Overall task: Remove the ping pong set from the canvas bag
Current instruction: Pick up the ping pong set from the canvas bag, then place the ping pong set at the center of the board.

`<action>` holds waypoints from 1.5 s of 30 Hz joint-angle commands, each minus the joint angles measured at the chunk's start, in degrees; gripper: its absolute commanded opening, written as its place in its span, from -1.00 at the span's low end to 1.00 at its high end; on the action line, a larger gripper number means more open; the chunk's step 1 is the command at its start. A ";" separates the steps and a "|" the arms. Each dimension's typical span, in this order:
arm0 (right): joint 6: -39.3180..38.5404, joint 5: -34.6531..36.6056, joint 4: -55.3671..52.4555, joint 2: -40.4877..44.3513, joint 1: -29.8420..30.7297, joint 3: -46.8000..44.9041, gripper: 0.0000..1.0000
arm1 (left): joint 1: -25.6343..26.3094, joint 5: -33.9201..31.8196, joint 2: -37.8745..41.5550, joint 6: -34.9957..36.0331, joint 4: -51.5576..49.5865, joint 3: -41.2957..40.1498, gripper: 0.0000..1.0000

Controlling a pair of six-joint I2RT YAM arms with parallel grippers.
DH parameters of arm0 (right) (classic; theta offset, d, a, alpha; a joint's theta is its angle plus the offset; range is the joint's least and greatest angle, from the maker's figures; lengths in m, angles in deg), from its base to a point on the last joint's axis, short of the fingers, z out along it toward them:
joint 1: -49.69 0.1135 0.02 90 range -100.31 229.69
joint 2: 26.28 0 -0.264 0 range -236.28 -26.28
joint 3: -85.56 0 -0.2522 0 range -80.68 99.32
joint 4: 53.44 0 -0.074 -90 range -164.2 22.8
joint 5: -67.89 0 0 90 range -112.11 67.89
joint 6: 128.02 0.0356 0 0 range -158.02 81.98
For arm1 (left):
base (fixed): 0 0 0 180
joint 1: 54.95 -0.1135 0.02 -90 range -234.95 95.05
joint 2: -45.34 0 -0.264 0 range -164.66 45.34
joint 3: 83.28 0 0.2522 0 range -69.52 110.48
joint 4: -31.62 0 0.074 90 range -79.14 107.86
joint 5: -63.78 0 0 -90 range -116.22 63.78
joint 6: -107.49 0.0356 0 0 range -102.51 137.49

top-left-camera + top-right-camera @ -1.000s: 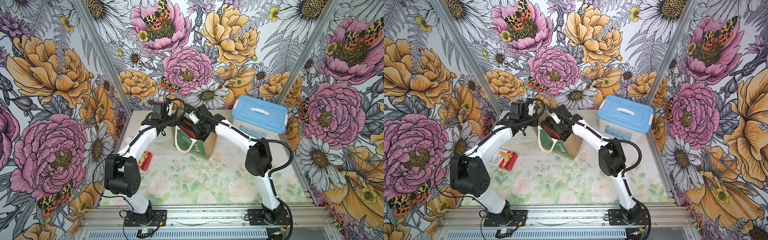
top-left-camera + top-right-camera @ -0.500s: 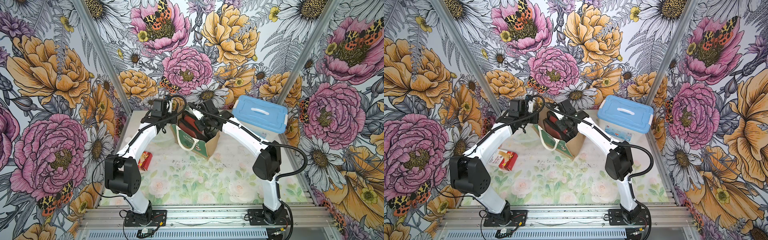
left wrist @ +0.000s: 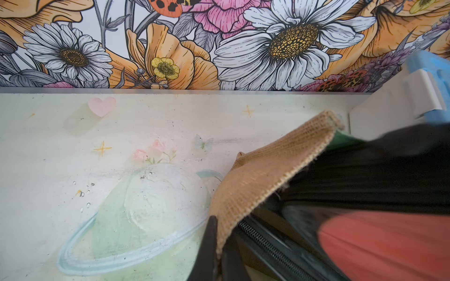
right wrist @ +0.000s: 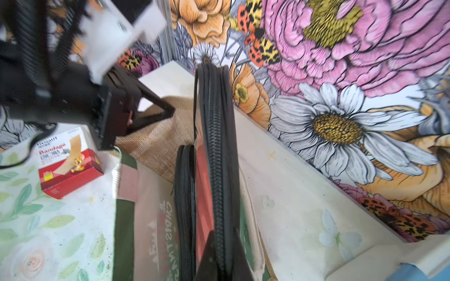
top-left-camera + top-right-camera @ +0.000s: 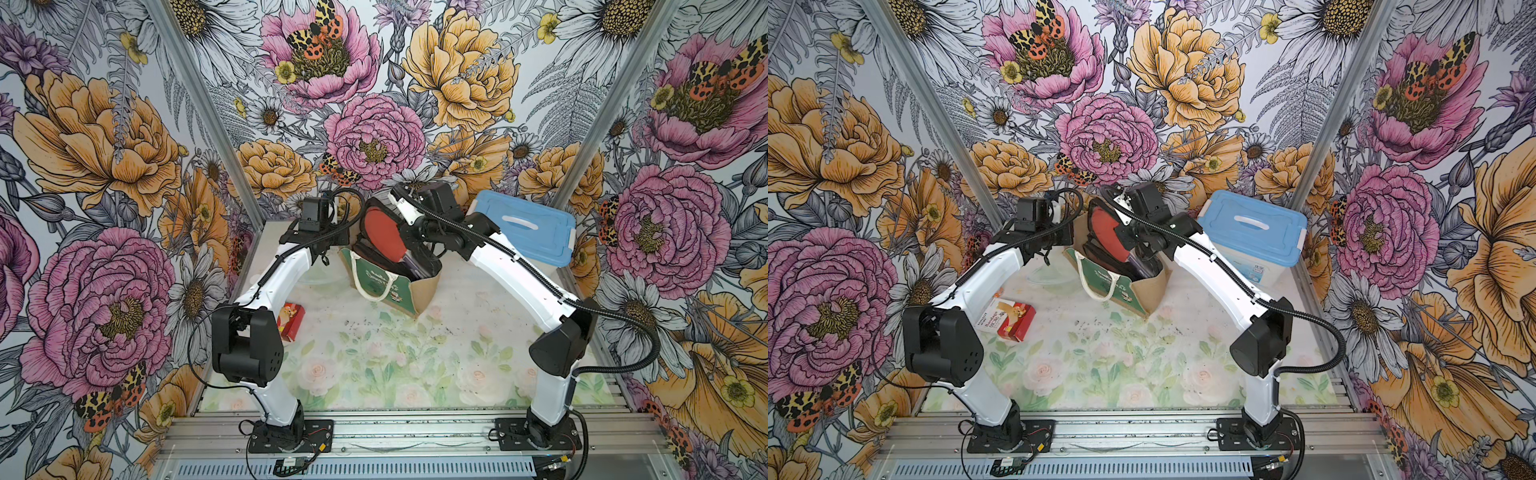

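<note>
canvas bag, both top views: standing mid-frame, a bit above centre
ping pong set, same views: poking up out of the bag, low end still inside
left gripper, left wrist: pinching the bag's burlap rim tight
right gripper, right wrist: clamped on the set's black zip edge

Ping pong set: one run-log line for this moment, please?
left pincer: shut on canvas bag rim | right pincer: shut on ping pong set | set: partly out of bag
</note>
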 commanded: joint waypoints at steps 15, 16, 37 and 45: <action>4.42 7.81 4.97 16.98 -1.23 5.08 -1.00 | -1.59 -4.57 -1.21 -1.84 1.40 4.83 -1.00; 4.63 8.61 4.90 17.85 -1.24 4.09 -1.00 | -1.64 -4.40 -1.24 -2.18 1.41 4.91 -1.00; 28.42 17.62 5.00 47.54 -2.38 -47.52 -1.00 | -1.49 -2.64 0.15 -9.72 1.47 0.09 -1.00; 39.25 6.72 11.21 53.82 -2.36 -63.11 -1.00 | 0.08 -2.44 -0.53 -8.60 1.43 1.36 -1.00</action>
